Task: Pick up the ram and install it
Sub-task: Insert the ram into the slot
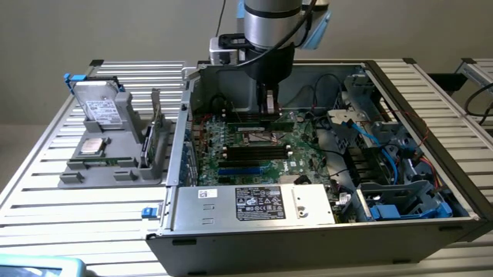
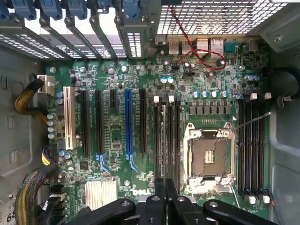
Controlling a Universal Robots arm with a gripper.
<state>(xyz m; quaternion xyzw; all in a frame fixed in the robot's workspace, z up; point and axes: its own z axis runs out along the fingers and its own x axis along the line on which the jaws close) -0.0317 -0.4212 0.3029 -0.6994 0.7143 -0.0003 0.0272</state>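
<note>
In the lower part of the exterior view the slatted metal table [image 1: 77, 231] carried an open computer case [image 1: 308, 248]; just behind the case's front wall, in the lower middle of the frame, lay a silver power supply [image 1: 308, 205]; at the lower right stood a grey cage [image 1: 400, 196] with blue parts. At the middle left of the frame a grey holder [image 1: 115, 173] stood on the table; it carried a square silver chip [image 1: 92, 145] and, further back, a tilted silver drive [image 1: 100, 107] with a white label. In the centre of the frame lay the green motherboard [image 1: 301, 153]; on it came first a group of long black slots [image 1: 254, 152], then the processor socket [image 1: 258, 137], and behind the socket a second group of slots; the ram was held on its long edge in line with the first group; whether it was fully seated, I could not tell. The gripper [image 1: 269, 113] stood over the middle of the ram, its jaws narrow and closed on the stick; in the wrist view the black fingers [image 2: 157, 206] were together over the thin pale top edge of the ram, which ran along the slots just beside the socket. The arm [image 1: 269, 23] reached up to the upper middle of the frame.
</note>
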